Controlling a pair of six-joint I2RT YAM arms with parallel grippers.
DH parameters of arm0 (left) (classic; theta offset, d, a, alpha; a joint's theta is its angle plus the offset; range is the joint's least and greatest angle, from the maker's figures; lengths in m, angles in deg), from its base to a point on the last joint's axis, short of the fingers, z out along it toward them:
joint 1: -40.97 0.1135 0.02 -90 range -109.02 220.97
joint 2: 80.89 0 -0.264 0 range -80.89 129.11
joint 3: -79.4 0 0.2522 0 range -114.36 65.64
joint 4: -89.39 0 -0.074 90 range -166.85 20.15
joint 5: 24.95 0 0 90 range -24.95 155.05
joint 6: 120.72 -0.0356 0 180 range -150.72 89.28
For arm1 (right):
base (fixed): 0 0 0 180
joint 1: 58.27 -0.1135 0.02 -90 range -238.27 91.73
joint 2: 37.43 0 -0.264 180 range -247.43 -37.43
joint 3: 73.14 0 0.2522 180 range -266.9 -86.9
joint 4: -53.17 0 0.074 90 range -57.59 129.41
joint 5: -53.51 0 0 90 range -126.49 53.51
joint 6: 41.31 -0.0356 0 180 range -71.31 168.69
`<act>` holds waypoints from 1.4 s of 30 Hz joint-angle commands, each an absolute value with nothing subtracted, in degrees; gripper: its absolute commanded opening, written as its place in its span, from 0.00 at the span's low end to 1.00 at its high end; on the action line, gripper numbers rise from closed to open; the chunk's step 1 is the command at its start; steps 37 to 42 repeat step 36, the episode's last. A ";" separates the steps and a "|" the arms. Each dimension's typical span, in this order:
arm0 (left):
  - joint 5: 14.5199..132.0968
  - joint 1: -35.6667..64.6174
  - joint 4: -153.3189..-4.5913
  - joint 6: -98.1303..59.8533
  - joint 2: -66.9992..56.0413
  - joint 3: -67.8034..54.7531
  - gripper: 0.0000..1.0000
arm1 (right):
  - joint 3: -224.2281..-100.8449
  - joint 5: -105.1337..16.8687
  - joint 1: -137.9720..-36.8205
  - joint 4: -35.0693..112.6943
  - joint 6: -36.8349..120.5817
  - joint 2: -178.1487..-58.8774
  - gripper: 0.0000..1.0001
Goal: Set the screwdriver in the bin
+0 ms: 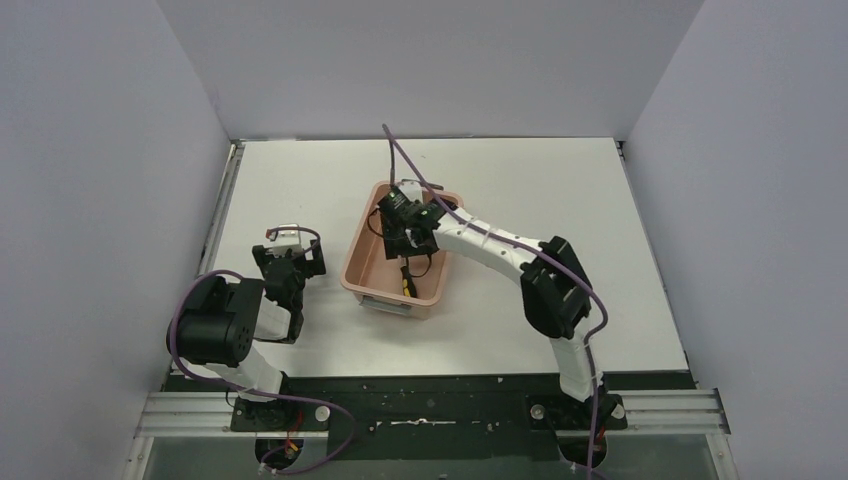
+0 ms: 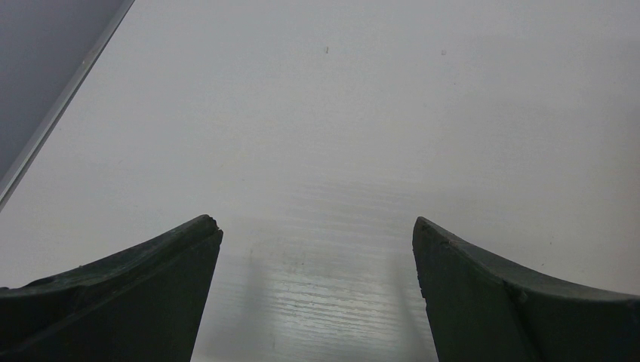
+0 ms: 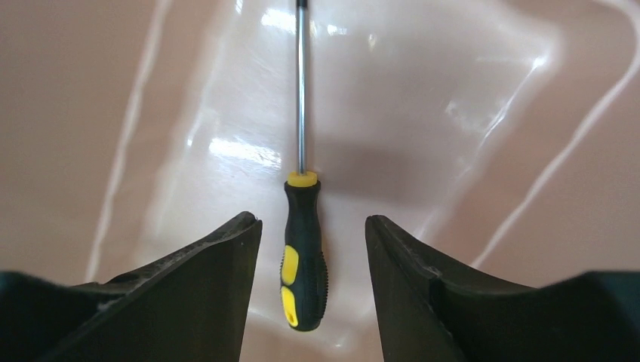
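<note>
The small screwdriver [image 3: 303, 256] with the yellow-and-black handle lies on the floor of the salmon-pink plastic bin [image 1: 360, 255], free between the released fingers [image 3: 204, 290] of the right gripper [image 3: 313, 222]. Only the arm's withdrawal appears left. The left gripper [image 2: 315, 222] hangs spread and empty over the white table [image 2: 377, 113].

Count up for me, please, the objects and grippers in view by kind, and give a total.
Screwdriver: 1
Bin: 1
Grippers: 2 (left gripper, right gripper)
Total: 4
</note>
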State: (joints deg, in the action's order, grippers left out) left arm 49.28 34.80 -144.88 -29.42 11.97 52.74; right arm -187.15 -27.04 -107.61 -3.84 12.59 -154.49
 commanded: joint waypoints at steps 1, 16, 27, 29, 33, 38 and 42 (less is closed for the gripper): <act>49.97 35.18 -146.76 -28.90 11.40 51.41 0.97 | -190.82 -23.33 -107.52 0.39 18.71 -141.34 0.77; 49.92 35.20 -146.75 -28.92 11.36 51.41 0.97 | -135.88 -17.02 -78.74 41.39 37.34 -98.83 1.00; 50.02 35.24 -146.67 -28.90 11.45 51.31 0.97 | -101.12 -16.19 -70.07 69.10 39.45 -91.00 1.00; 50.02 35.18 -146.70 -28.87 11.41 51.36 0.97 | -98.76 -16.72 -70.15 71.70 41.02 -91.02 1.00; 50.02 35.22 -146.44 -28.94 11.52 51.20 0.97 | -95.39 -16.02 -70.22 75.44 41.34 -89.84 1.00; 50.11 35.19 -146.56 -28.92 11.44 51.26 0.97 | -93.39 -16.01 -70.14 77.36 41.58 -88.89 1.00; 50.11 35.19 -146.56 -28.92 11.44 51.26 0.97 | -93.39 -16.01 -70.14 77.36 41.58 -88.89 1.00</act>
